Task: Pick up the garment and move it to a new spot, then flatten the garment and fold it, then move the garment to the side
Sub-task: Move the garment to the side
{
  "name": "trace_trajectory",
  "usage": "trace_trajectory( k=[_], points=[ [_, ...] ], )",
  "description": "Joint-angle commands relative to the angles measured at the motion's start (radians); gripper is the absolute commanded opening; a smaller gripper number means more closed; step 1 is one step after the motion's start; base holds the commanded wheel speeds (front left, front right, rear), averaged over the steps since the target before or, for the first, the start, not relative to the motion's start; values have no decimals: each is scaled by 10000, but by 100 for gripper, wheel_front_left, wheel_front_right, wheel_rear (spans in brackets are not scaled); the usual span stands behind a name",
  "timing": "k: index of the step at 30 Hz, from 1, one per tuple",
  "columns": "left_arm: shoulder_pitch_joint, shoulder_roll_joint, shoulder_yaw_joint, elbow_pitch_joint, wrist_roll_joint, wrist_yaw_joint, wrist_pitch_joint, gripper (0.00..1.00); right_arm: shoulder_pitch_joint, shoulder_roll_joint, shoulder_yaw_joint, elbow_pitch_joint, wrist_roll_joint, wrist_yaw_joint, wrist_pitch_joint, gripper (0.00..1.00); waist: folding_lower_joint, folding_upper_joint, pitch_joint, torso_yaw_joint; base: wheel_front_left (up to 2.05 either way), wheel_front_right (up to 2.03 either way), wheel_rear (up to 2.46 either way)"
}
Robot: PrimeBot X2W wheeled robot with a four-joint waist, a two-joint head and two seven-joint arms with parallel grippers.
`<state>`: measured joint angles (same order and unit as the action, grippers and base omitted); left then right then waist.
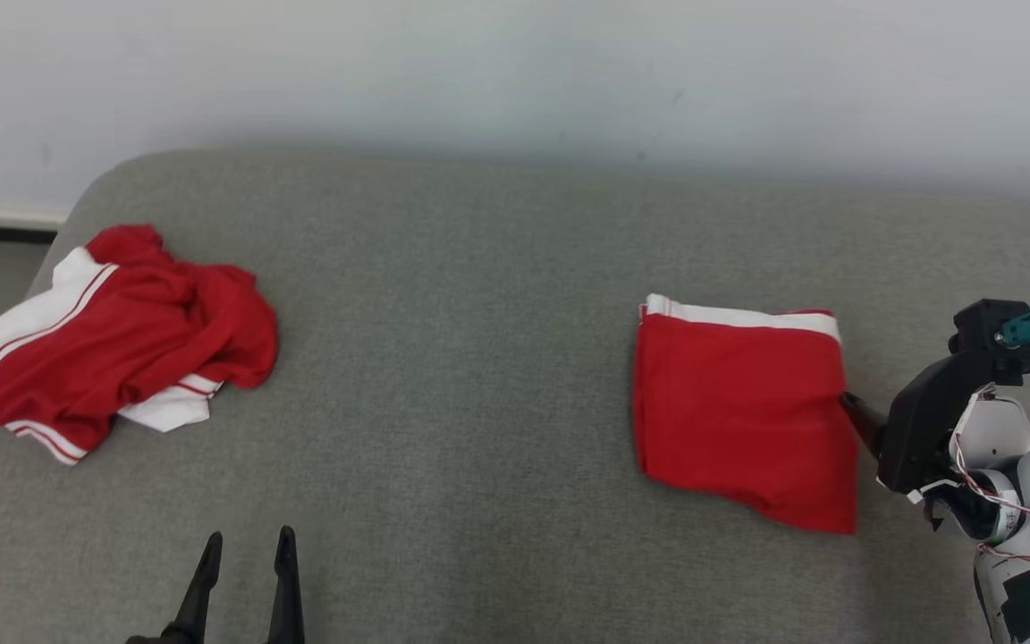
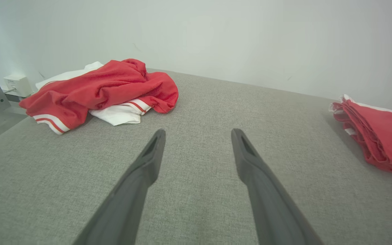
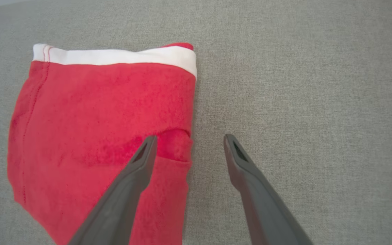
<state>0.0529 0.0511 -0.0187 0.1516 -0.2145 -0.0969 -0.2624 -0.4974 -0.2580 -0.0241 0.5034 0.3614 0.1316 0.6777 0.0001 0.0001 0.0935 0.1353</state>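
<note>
My right fingers stand apart astride the right edge of the folded red garment. My left fingers, also apart, hover well clear.

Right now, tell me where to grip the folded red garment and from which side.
Probably its right-hand edge, about midway along, coming from the robot's right. The folded red garment lies flat, so only an edge offers a pinch, and the open right claw straddles that one.
</note>
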Motion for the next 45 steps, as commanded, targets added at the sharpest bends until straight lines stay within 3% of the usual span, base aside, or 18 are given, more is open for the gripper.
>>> trace_trajectory(
  k=[1, 14, 15, 16, 17, 18, 25, 35, 45],
  points=[
    [-177, -13, -46, -25, -41, 11, -34, 100, -87, 95, -162, 40, -149, -22, 160, 100, -1, -1, 562, 535, 0, 0, 0],
    [-434, -11, -355, -74, -157, 100, -34, 100, 269, 840, -1067, 226, -948, -23, 1554, 100, -1, -1, 1084, 720, 0, 0, 0],
    [-455, -11, -379, -73, -153, 99, -34, 100, 329, 913, -1052, 219, -953, -22, 1673, 53, -1, -1, 1103, 702, 0, 0, 0],
    [-477, -11, -397, -71, -137, 92, -34, 100, 374, 968, -1041, 171, -956, -22, 1745, 40, -1, -1, 1121, 675, 0, 0, 0],
    [-493, -11, -405, -75, -125, 86, -34, 100, 406, 970, -1021, 105, -985, -22, 1785, 14, -1, -1, 1138, 641, 0, 0, 0],
    [-497, -11, -392, -86, -120, 82, -34, 100, 417, 954, -950, 26, -992, -23, 1836, 0, -1, -1, 1155, 595, 0, 0, 0],
    [-526, -11, -328, -238, -69, 63, -34, 100, 167, 400, -232, -758, -1034, -25, 1764, 0, -1, -1, 1323, -73, 0, 0, 0],
    [-1034, -8, -427, -838, 264, -74, -34, 100, -444, -841, 1521, -1529, -1063, -25, 994, 0, -1, -1, 2046, -1994, 0, 0, 0],
    [-1672, 97, -674, -1503, 885, -299, -33, 100, -1310, -2054, 2087, -898, -1723, -25, -1040, 0, -1, -1, 2959, -3647, 0, 0, 0]
  ],
)
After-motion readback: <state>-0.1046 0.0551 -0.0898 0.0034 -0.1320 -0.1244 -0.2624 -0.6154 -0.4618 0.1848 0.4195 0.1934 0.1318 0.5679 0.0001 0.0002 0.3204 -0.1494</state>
